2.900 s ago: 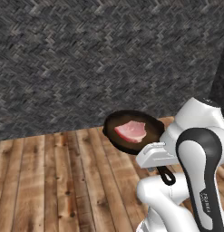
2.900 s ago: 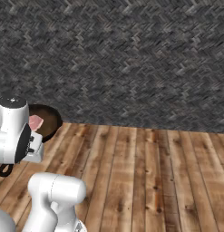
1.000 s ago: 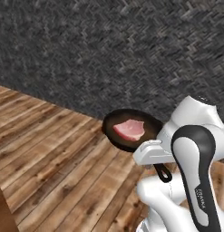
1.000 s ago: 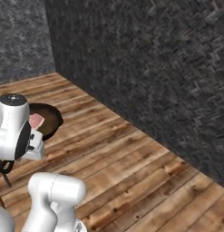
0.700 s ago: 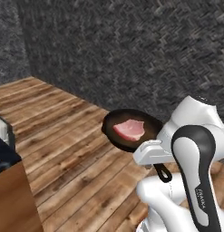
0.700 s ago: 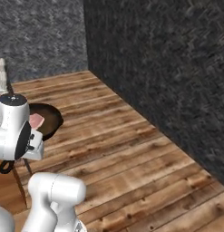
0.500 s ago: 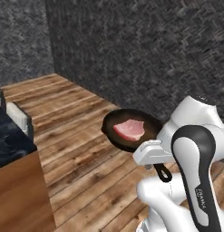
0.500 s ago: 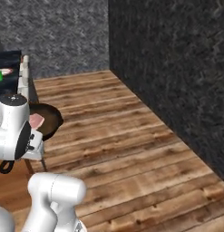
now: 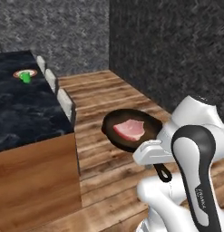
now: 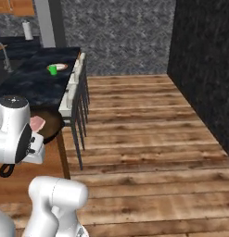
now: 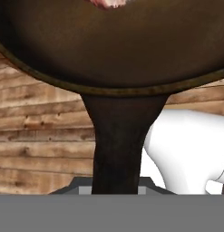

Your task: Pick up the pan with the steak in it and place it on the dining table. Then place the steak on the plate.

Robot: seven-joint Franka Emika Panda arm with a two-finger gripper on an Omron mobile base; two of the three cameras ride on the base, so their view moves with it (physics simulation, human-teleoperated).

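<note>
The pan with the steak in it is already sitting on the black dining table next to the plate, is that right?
Not quite. The pan with the steak is held in the air by its handle over the wooden floor, beside the dining table. The left base view shows this.

The steak lies in the pan, which hangs over the floor just at 3 o'clock of the worktop. On the worktop's far end, at 11 o'clock, a mug stands just in front of the plate, with stools along the worktop's right edge.
</note>
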